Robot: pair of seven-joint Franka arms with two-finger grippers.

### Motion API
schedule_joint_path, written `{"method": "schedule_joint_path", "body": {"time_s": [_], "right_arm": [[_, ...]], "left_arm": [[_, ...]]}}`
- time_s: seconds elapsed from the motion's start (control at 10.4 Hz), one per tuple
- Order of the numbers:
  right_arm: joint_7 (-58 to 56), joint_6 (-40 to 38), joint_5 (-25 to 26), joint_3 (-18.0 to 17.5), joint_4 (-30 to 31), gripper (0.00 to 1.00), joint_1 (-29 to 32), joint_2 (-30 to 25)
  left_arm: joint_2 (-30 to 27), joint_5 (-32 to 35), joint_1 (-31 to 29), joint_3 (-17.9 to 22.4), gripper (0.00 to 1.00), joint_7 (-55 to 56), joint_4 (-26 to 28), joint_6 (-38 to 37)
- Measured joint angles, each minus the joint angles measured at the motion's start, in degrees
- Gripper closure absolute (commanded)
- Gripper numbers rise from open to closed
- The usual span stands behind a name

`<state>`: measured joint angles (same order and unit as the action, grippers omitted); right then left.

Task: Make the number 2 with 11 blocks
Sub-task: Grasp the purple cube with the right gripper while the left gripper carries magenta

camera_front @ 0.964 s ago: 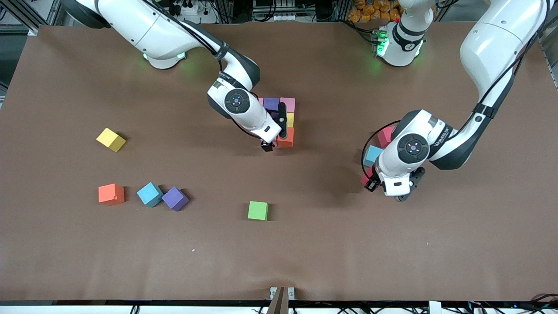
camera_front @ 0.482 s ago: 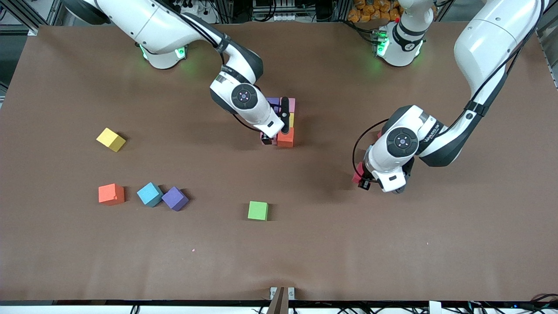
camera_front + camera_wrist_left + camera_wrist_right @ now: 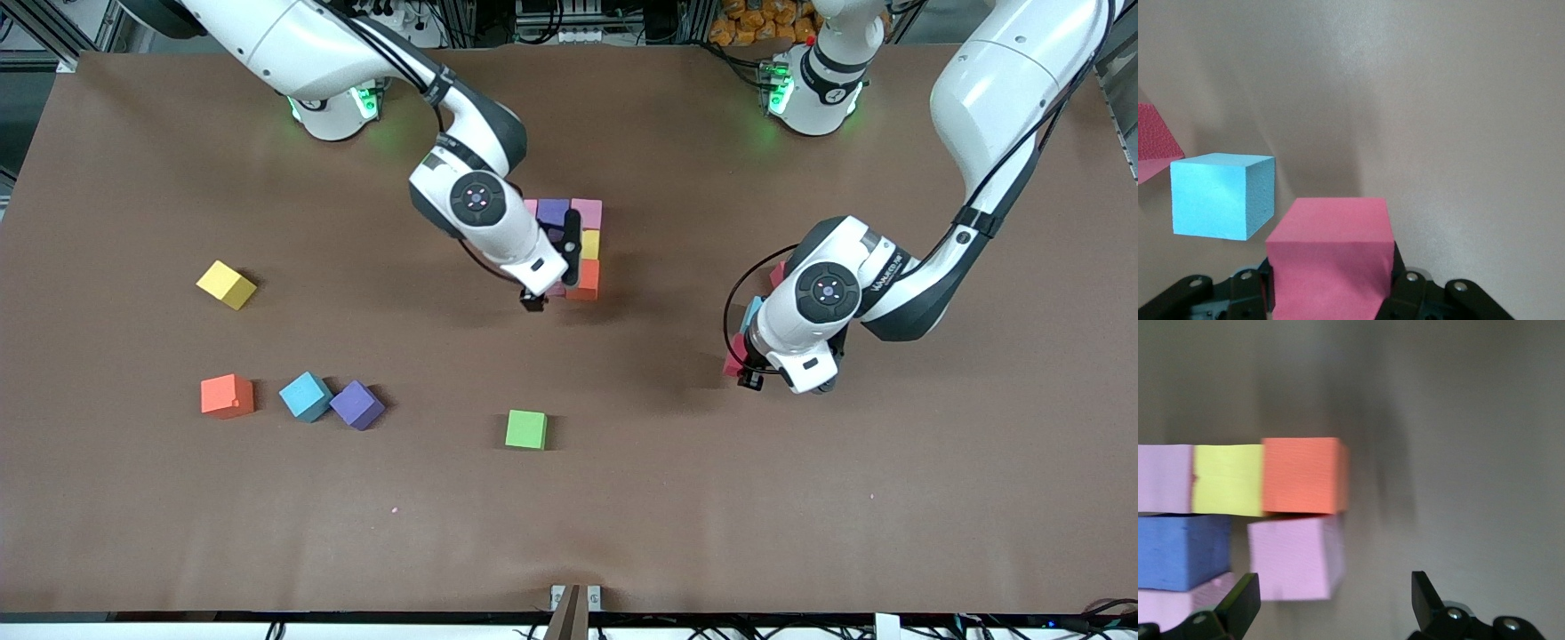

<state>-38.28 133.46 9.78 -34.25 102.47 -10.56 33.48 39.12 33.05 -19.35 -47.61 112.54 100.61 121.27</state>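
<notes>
- The left gripper (image 3: 1331, 293) is gripping a pink block (image 3: 1331, 257) between its jaws, up over the desk (image 3: 800, 498) toward the left arm's end; a light blue block (image 3: 1221, 195) and a red block (image 3: 1155, 143) are lying just beside it below
- The right gripper (image 3: 1335, 603) is hanging with its jaws wide and empty over the edge of the unfinished number 2 (image 3: 573, 244), where an orange block (image 3: 1303, 475), a yellow block (image 3: 1227, 480) and a pink block (image 3: 1293, 555) are sitting tight together
- Loose blocks are waiting toward the right arm's end: yellow (image 3: 226, 284), orange (image 3: 227, 396), light blue (image 3: 305, 396), purple (image 3: 357, 405), green
- Risks, as I judge them: the open right jaws could be knocking the set blocks out of line if they are dropping or swinging there; both arms could be crowding the digit together; the carried pink block could be landing skewed and shoving its neighbours
</notes>
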Motion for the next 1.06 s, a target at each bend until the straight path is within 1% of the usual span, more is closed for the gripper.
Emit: {"method": "schedule_joint_path", "body": {"time_s": [0.29,0.67,0.96,1.06], "right_arm": [[-0.3,1.7,0.0,6.3,-6.2,0.00,0.2,0.0],[-0.8,3.5,0.0,12.9,-13.7,0.00,-1.5,4.1],[-1.3,8.1,0.1,15.0,-18.4,0.00,-2.7,9.4],[-1.7,8.8,0.1,16.4,-19.7,0.00,-3.1,10.9]], "left_arm": [[0.0,-2.1,-0.3,0.1,0.65,0.1,0.0,0.0],[0.0,-4.3,-0.4,0.1,0.65,0.2,-0.7,0.0],[-0.1,-7.8,-0.6,0.0,0.65,0.3,-3.1,-1.9],[-0.2,-8.4,-0.6,0.0,0.65,0.8,-3.7,-2.3]]}}
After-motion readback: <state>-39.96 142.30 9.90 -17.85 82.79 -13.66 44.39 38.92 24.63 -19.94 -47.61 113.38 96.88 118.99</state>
